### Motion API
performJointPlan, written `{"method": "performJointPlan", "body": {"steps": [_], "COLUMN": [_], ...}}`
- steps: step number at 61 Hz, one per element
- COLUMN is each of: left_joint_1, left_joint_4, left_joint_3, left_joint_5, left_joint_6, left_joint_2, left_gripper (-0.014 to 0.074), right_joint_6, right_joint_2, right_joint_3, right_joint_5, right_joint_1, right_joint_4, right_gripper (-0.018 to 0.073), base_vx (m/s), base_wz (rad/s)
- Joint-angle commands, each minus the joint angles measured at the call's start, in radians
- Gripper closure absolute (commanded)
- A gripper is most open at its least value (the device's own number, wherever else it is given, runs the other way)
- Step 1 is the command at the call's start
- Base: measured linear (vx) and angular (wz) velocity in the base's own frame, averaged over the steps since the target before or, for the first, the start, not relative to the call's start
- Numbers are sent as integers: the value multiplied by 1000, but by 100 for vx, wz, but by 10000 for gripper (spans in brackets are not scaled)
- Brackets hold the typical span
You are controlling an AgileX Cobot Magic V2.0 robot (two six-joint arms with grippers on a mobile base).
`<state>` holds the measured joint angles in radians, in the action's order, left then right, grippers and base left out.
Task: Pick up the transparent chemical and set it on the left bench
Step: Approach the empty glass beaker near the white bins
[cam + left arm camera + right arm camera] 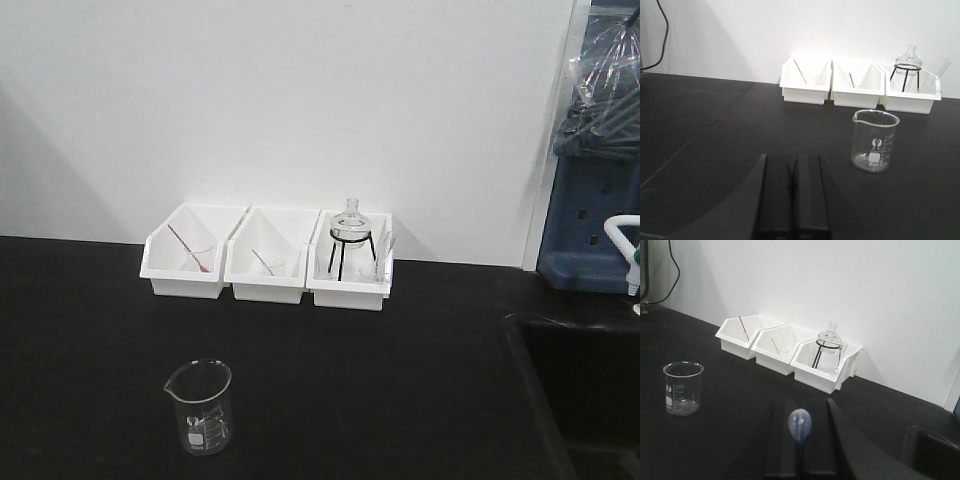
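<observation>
The transparent chemical is a clear pipette; its rounded bulb sticks up between the black fingers of my right gripper, which is shut on it. The pipette's stem is hidden between the fingers. My left gripper is shut with nothing in it, low over the left bench, a matte black benchtop. Neither gripper shows in the front view. An empty glass beaker stands on the bench, ahead and right of the left gripper and to the left of the right gripper.
Three white bins line the white wall. The left one holds a red-stained pipette, the middle one a green-stained pipette, the right one a glass flask on a black tripod. A sunken black sink lies at the right.
</observation>
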<state>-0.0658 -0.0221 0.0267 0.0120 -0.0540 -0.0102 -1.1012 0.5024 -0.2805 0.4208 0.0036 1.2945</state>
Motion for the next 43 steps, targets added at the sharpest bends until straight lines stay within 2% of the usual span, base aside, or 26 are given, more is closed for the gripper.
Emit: {"method": "performJointPlan", "body": {"steps": [1,31,43], "left_joint_1": [-2,-2,-2], "left_joint_4": [-1,-1,-1], "left_joint_3": [16,16,16], "left_joint_5": [-78,-78,-78], "left_joint_6": [8,8,8], "left_joint_2": [-19,-19,-19], "left_gripper": [600,600,600], "right_joint_6": [1,2,39], "right_joint_2": [3,12,162], "right_joint_3": [-30,-30,-89], "right_joint_5": [15,26,175], "right_joint_1": [-5,-5,-5], "right_joint_4": [-24,-24,10], "right_gripper": [564,564,562], "base_vx": [16,11,6], "base_wz": [-5,-4,-3]}}
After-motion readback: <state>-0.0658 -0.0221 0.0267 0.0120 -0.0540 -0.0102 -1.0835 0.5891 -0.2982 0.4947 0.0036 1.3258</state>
